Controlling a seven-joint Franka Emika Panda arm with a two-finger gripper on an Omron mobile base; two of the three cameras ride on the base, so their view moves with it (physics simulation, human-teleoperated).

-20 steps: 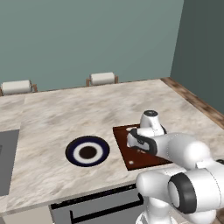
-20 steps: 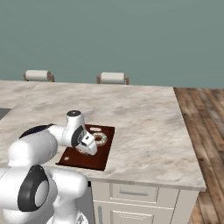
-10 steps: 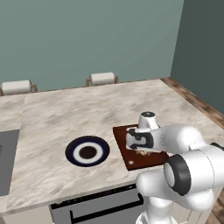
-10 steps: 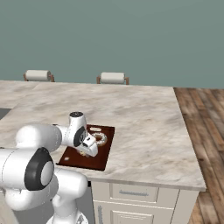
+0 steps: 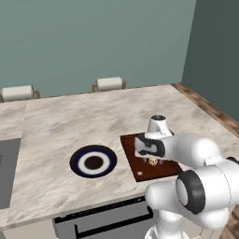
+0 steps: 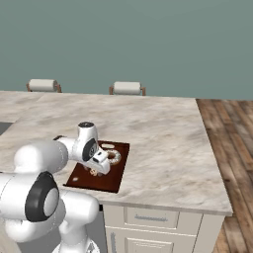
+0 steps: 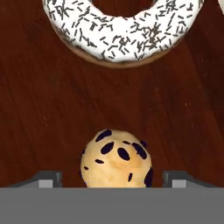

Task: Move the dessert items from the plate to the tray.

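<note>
The dessert item, a small tan lump with dark specks (image 7: 116, 159), lies on the dark reddish-brown tray (image 7: 43, 109). It sits between my gripper's (image 7: 113, 178) two fingertips, with a narrow gap on each side, so the gripper is open. In the left base view the hand (image 5: 150, 148) hangs low over the tray (image 5: 140, 172) with the lump (image 5: 152, 161) just under it. The navy plate (image 5: 93, 161), with its white ring and brown centre, lies bare to the tray's left. From the right base view the lump (image 6: 93, 172) rests near the tray's (image 6: 106, 182) front half.
A white-iced doughnut with dark sprinkles (image 7: 122, 30) also lies on the tray, just beyond the lump (image 6: 113, 157). The counter's front edge (image 5: 107, 205) runs close to the tray. Two chair backs (image 5: 109, 84) stand behind the counter's far side.
The hand has risen slightly over the tray and the arm's elbow has folded in toward the base. Plate and tray have stayed put.
</note>
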